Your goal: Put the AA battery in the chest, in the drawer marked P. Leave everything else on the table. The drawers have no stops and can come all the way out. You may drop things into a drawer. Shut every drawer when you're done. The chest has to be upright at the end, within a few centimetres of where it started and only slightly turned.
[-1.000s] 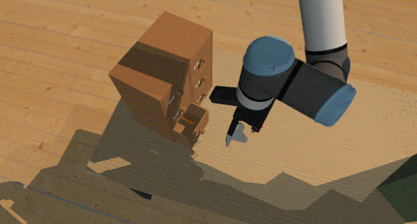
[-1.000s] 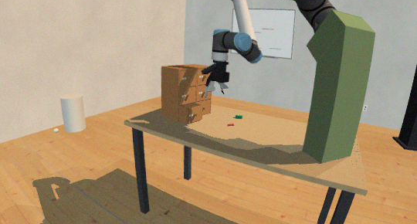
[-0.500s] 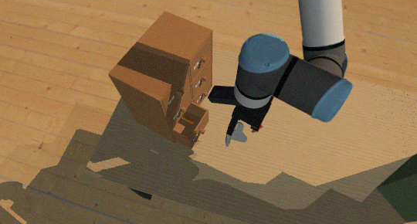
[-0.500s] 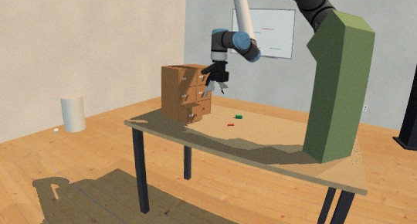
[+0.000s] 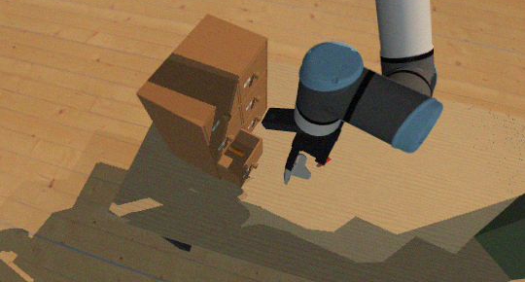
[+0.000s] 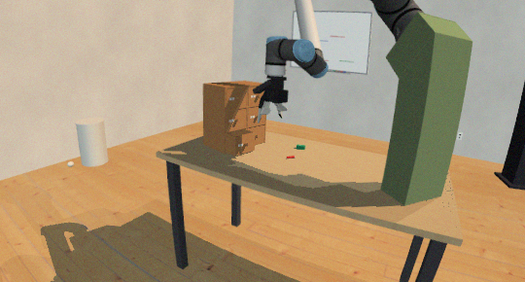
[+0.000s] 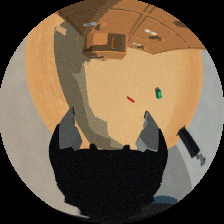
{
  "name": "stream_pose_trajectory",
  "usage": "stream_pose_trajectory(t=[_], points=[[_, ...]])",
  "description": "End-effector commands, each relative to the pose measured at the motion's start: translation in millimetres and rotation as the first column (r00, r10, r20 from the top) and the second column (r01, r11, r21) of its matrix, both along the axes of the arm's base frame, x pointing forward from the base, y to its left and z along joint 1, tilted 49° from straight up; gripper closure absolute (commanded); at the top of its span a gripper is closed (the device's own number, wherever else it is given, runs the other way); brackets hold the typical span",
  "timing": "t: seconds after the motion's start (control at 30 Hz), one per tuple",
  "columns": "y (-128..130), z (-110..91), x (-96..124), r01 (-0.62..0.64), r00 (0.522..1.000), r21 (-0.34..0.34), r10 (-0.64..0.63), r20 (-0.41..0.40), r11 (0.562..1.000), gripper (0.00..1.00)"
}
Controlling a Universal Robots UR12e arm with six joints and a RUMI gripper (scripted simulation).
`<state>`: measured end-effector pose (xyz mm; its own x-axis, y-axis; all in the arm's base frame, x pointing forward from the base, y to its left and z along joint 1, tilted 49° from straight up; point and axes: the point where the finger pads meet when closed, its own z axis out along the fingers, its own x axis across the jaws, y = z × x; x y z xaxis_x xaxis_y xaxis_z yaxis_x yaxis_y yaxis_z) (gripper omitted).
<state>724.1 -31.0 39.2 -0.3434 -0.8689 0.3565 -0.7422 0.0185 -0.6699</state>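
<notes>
The placing of the battery seems to be done, while the shutting of the drawer is still left. A small orange thing [image 5: 236, 151] [image 7: 113, 43] can be seen lying inside the pulled-out bottom drawer [image 5: 254, 157] [image 6: 245, 143] [image 7: 107, 53], and it is most likely the AA battery, though it is too small for its markings to be read. The letter on that drawer cannot be made out either, so it can only be presumed that P is the one that has been opened. The claw [image 5: 305, 167] [image 6: 270, 118] [image 7: 109, 109] is wide open with nothing held, and is hung above the table [image 5: 389, 181] [image 6: 340, 166] [image 7: 120, 75], in front of the chest [image 5: 228, 32] [image 6: 214, 115] [image 7: 115, 22] and apart from it. The other drawers look shut, and the chest is stood upright; whether it has been turned or shifted from its starting place cannot be judged from these views. The small red thing [image 5: 329, 158] [image 6: 290, 157] [image 7: 130, 99] and the green thing [image 6: 300, 147] [image 7: 159, 93] are lying on the table, where they are meant to be left. What remains, it is judged, is for the open drawer to be pushed straight in, gently enough that the chest is not shoved back or twisted, and then for the claw to be kept clear.
</notes>
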Motion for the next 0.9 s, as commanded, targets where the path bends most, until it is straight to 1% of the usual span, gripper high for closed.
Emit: stream_pose_trajectory(t=[0.0,0.5,0.53,0.57,0.67,0.7,0.73,0.87], points=[[0.4,0.4,-0.1,0.0,1.0,0.0,0.0,0.0,1.0,0.0],[1.0,0.0,-0.9,0.0,1.0,0.0,0.0,0.0,1.0,0.0],[4.7,-2.1,-5.7,0.0,1.0,0.0,0.0,0.0,1.0,0.0],[11.9,-6.3,-15.7,0.0,1.0,0.0,0.0,0.0,1.0,0.0],[40.6,-21.6,-60.3,0.0,1.0,0.0,0.0,0.0,1.0,0.0],[46.5,-24.5,-70.8,0.0,1.0,0.0,0.0,0.0,1.0,0.0],[49.3,-25.8,-76.0,-0.001,1.0,0.0,0.001,0.0,1.0,0.0],[49.7,-26.0,-76.9,-0.001,1.0,0.0,0.001,0.0,1.0,0.0]])
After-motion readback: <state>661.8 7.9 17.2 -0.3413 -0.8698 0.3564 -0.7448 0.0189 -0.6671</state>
